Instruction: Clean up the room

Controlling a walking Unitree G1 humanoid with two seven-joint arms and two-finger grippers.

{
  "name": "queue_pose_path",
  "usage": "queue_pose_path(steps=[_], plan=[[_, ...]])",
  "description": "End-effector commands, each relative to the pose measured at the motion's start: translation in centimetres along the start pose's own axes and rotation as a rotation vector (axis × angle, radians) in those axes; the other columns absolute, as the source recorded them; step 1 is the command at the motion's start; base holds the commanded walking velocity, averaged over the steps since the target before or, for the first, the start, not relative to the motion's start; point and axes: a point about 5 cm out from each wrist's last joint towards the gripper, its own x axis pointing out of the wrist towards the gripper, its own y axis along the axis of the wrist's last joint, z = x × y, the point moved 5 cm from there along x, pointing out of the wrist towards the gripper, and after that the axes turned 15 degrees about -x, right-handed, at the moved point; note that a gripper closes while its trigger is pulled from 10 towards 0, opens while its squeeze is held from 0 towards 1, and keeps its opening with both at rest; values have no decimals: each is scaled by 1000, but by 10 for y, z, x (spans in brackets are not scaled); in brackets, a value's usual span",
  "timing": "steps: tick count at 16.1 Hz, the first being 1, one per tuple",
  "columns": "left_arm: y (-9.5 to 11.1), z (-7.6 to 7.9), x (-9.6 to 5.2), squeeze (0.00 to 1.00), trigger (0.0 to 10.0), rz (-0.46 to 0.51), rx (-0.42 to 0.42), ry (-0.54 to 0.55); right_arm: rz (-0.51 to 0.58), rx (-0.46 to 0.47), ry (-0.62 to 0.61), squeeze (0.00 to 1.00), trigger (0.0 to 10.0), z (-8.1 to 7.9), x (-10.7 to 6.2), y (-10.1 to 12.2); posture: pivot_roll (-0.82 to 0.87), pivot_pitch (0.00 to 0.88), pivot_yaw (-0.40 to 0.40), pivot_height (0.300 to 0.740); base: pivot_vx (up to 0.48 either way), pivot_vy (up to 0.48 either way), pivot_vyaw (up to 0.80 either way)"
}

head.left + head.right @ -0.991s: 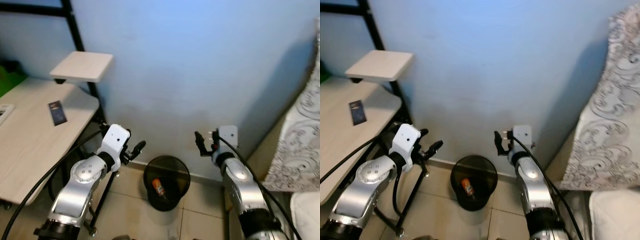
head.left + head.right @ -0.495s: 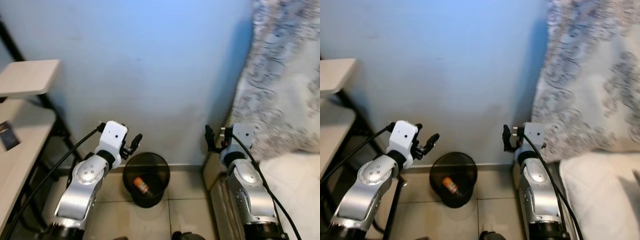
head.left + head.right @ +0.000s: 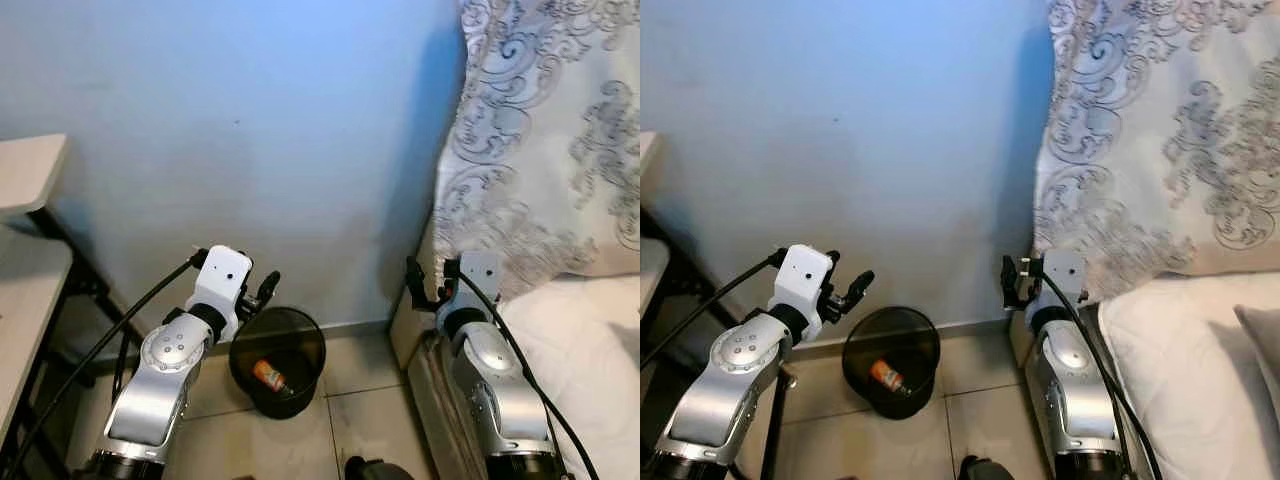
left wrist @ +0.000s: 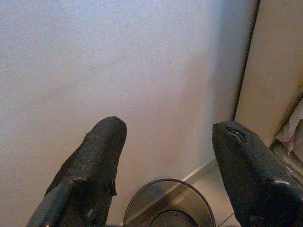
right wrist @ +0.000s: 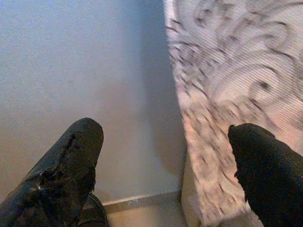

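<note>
A black mesh waste bin [image 3: 277,360] stands on the tiled floor against the blue wall, with an orange bottle [image 3: 267,376] lying inside it. My left gripper [image 3: 262,288] hovers just above and left of the bin's rim, open and empty; its wrist view shows the bin rim [image 4: 166,204] below the spread fingers [image 4: 97,165]. My right gripper [image 3: 418,285] is held up to the right of the bin, near the bed's corner, open with nothing between its fingers [image 5: 66,170].
A bed with a white cover [image 3: 580,350] and a grey-patterned cloth [image 3: 545,150] fills the right side. A light wooden desk [image 3: 25,270] on a black frame stands at the left. Tiled floor [image 3: 350,420] lies between them.
The whole view has swung further right: the desk has slid toward the left edge and more of the bed shows. Both grippers keep their raised, open pose.
</note>
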Motion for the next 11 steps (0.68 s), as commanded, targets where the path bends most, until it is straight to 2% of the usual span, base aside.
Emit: queue_pose_path(steps=[1, 2, 3, 4, 5, 8, 10, 11], plan=[[1, -2, -2, 0, 10000, -1, 9, 15, 25, -53, -9, 1000, 10000, 0, -2, 6, 61, 0, 33, 740, 0, 0, -800], [1, -2, -2, 0, 10000, -1, 9, 16, 65, -166, -53, 1000, 10000, 4, -2, 13, 63, 0, 31, 740, 0, 0, -800], [1, -2, -2, 0, 10000, -2, 7, 19, 62, -127, -26, 1000, 10000, 0, -3, 15, 64, 0, 29, 740, 0, 0, -800], [1, -3, -2, 0, 10000, -2, 6, 22, 96, -136, -57, 1000, 10000, 2, -3, 20, 64, 0, 29, 740, 0, 0, -800], [1, -3, -3, 0, 10000, -3, 7, 25, 107, -90, -26, 1000, 10000, -1, -2, 21, 68, 0, 26, 740, 0, 0, -800], [2, -7, -3, 0, 10000, 6, 4, 38, 105, -41, -29, 1000, 10000, -2, -3, 22, 69, 0, 26, 740, 0, 0, -788], [6, -11, -3, 0, 10000, 24, -8, 53, 124, -52, -66, 1000, 10000, 3, -3, 26, 68, 0, 28, 740, 0, 0, -781], [11, -15, -4, 0, 10000, 54, -31, 68, 132, -28, -94, 1000, 10000, 8, -3, 28, 65, 0, 30, 740, 0, 0, -781]])
